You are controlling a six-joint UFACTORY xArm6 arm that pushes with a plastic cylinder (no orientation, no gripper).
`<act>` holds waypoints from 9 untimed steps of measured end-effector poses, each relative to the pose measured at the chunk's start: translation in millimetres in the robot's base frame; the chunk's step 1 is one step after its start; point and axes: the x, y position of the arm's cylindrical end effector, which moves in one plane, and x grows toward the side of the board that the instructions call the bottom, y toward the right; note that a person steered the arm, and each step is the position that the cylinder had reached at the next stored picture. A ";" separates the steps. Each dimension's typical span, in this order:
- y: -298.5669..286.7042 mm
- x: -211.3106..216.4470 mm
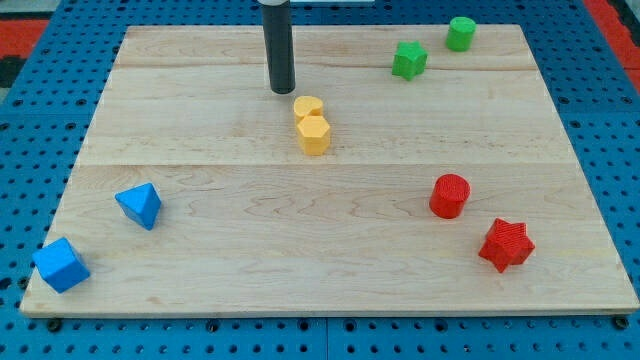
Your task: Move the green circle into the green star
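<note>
The green circle point(460, 33), a short green cylinder, stands near the board's top right corner. The green star point(408, 60) lies just down and left of it, a small gap apart. My tip point(282, 90) is the lower end of the dark rod, in the upper middle of the board. It is far to the left of both green blocks. It sits just up and left of two yellow blocks and does not touch them.
Two yellow blocks, a rounded one point(308, 107) and a hexagon point(314, 133), touch each other. A red cylinder point(449, 195) and a red star point(506, 244) lie at lower right. Two blue blocks point(139, 204) point(60, 264) lie at lower left. The wooden board point(200, 260) rests on blue pegboard.
</note>
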 end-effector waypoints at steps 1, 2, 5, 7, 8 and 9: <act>12.8 3.6; 26.2 3.6; 70.3 5.2; 112.9 33.6; 152.1 55.4; 249.7 32.8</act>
